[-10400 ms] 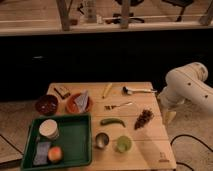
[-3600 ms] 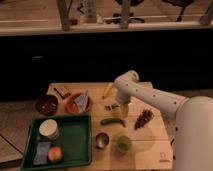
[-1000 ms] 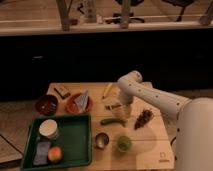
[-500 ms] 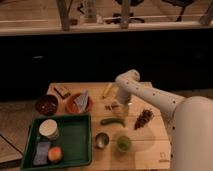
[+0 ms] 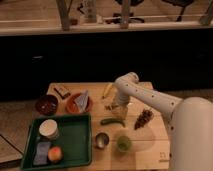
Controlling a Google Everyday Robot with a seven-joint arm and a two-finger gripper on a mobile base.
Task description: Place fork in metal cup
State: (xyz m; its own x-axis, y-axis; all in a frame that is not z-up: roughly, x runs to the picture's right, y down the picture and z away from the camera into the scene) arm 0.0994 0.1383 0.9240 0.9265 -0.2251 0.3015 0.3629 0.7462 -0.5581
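Camera view: a light wooden table (image 5: 150, 150) fills the lower middle of the frame, with a dark wall and a counter behind it. The white arm (image 5: 150, 97) enters from the lower right, rises to a bend above the table's centre and turns straight down. Its gripper (image 5: 119, 106) is low over the middle of the tabletop, just right of the banana (image 5: 107, 90) and above the green vegetable (image 5: 113, 121). The gripper is open, but I cannot tell whether it has hold of anything. The fork's head shows just left of the gripper; the gripper's end covers only its handle.

The metal cup (image 5: 102, 140) stands upright near the front edge, below and a little left of the gripper and well apart from it. It sits just beside the right rim of the green tray (image 5: 75, 145), and the light green cup (image 5: 123, 143) stands near it on its right.

In the tray are 1 pale beige cup (image 5: 48, 129) at the upper left, a grey-blue block (image 5: 41, 151) and a round orange-red fruit (image 5: 55, 154) at the front. Above the tray are a dark bowl (image 5: 46, 105) and an orange bowl (image 5: 78, 103) holding something pale. A dark clustered item (image 5: 143, 119) lies right of the gripper, under the arm.
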